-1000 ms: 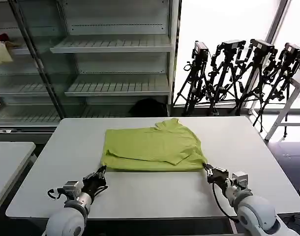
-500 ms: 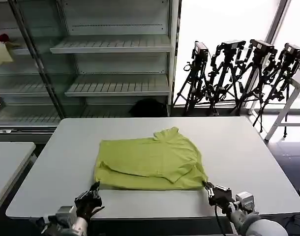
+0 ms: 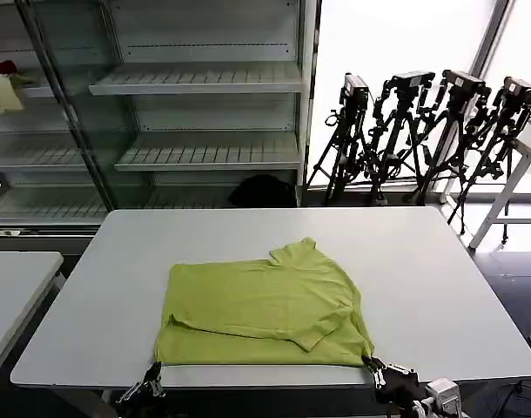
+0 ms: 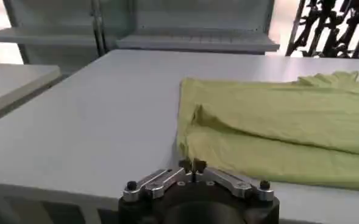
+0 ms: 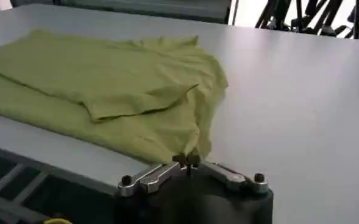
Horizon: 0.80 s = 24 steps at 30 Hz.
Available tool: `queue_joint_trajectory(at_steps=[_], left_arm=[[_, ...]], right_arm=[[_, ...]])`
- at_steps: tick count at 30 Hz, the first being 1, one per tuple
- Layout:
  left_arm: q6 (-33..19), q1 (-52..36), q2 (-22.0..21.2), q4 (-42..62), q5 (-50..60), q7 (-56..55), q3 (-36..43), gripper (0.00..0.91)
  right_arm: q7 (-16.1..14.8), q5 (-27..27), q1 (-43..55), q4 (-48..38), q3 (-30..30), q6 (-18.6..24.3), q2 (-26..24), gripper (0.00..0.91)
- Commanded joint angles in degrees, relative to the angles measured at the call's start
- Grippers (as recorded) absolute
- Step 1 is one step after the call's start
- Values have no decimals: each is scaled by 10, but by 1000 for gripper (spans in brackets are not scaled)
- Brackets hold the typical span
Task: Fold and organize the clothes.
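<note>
Head view first: the lime T-shirt (image 3: 265,313) lies folded on the white table (image 3: 431,270), its front hem right at the near edge, collar bump pointing toward the far side. Down at that near edge, the left gripper (image 3: 149,380) sits at the shirt's left front corner and the right gripper (image 3: 376,370) at the right front corner, both arms low, just off the table's lip.

Left wrist view now — fingertips pressed together, tips meeting right at the corner of the fabric, so that one is closed and looks pinched on the hem. The shirt (image 4: 277,131) spreads away from it, one layer folded over another.

Right wrist view — same story: the right gripper (image 5: 187,160) has its tips closed on the drooping corner of the shirt (image 5: 106,91), cloth gathered into a small point there. A sleeve flap lies folded across the top layer.

Behind the table, metal shelving (image 3: 196,83) and a row of black tripods (image 3: 422,131).
</note>
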Motion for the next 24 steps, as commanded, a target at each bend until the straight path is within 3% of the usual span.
queue_joint_trajectory(at_steps=[1, 6, 7, 8, 9, 10, 11, 12, 20, 24], left_arm=[[-21, 59, -6, -23, 33, -21, 6, 20], [-26, 59, -11, -32, 53, -27, 10, 20], [-26, 59, -11, -36, 53, -27, 9, 81], [-25, 59, -11, -38, 52, -27, 8, 353], [-22, 57, -11, -41, 53, -26, 6, 494], [-22, 56, -11, -42, 55, -26, 6, 615], [-21, 54, -11, -43, 56, -27, 6, 796], [-17, 53, -11, -45, 56, -26, 6, 836], [-17, 55, -13, -61, 64, -23, 9, 887], [-17, 58, -7, -82, 68, -17, 8, 907]], right_arm=[[1, -14, -45, 17, 8, 7, 4, 20], [1, -17, -39, 9, 14, 10, -1, 30], [1, -17, -39, 8, 15, 11, -2, 111], [1, -18, -38, 7, 17, 12, -3, 312], [1, -22, -36, 6, 18, 14, -5, 907], [1, -23, -35, 6, 18, 15, -5, 907], [4, -25, -31, 4, 18, 17, -5, 907], [9, -26, -26, 3, 18, 17, -5, 907], [18, -25, -41, 16, 40, 16, -8, 907], [27, -14, -58, 39, 85, 13, -12, 907]])
